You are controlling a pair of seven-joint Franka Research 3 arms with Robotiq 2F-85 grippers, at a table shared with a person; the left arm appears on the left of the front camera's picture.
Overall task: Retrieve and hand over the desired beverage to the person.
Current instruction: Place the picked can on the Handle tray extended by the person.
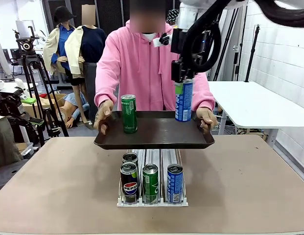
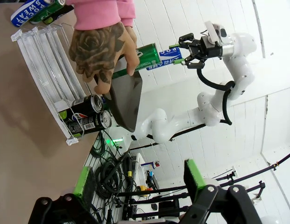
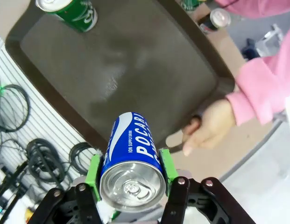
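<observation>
I have the right tool [image 1: 183, 78] clamped on the top of the blue can [image 1: 183, 100], pads on either side of its rim, and I am holding it upright over the right half of the dark tray [image 1: 154, 141] that the person [image 1: 142, 63] holds out above the tabletop [image 1: 249, 186]. In the front view the can's base looks level with the tray floor or just above it; I cannot tell whether it is touching yet. The left tool [image 2: 135, 186] hangs released, jaws apart, grasping nothing, off to the side.

As I judge it, the step in hand is setting this can down on the tray. To do it well I would lower straight, keep the can vertical, and let go only once the base sits flat, because the tray is hand-held and may dip or wobble. I want to stay clear of the person's hand [image 1: 206, 117] gripping the right edge, which is close to the can, and clear of the green can [image 1: 128, 113] standing on the tray's left part, well apart from mine. After release I would lift straight up so the pads do not drag the can over.

The blue can is a tall slim one, blue with white lettering, silver lid with the pull tab unopened, seen from above in the right wrist view. More cans stand in the clear rack [image 1: 152, 200] on the tabletop beneath the tray.
</observation>
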